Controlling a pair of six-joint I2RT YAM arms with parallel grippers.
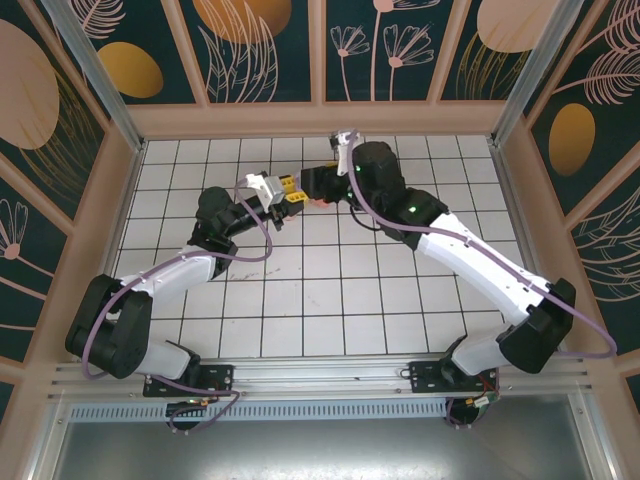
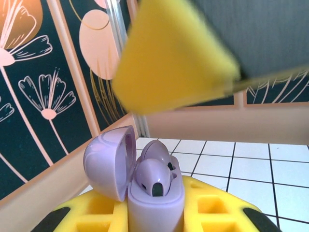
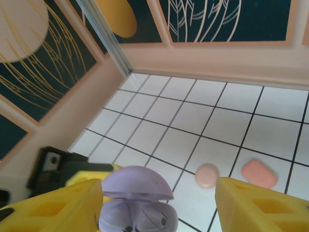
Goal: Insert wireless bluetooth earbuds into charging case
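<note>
A purple charging case (image 2: 155,203) stands upright with its lid (image 2: 108,162) swung open to the left, and my left gripper (image 2: 155,220) is shut on its body between yellow fingers (image 2: 222,208). Two purple earbuds (image 2: 153,175) sit side by side in the case's wells. My right gripper (image 3: 159,208) hangs just above the case (image 3: 137,200), open, with one yellow finger (image 3: 53,208) on each side and nothing in it. One of its fingers (image 2: 174,58) looms blurred over the case in the left wrist view. In the top view both grippers (image 1: 272,190) (image 1: 318,190) meet at the table's far middle.
A small pink case (image 3: 207,175) and a salmon-orange case (image 3: 259,174) lie closed on the white tiled table (image 3: 193,116) beyond the right gripper. The wooden back wall (image 1: 320,118) and side walls stand close by.
</note>
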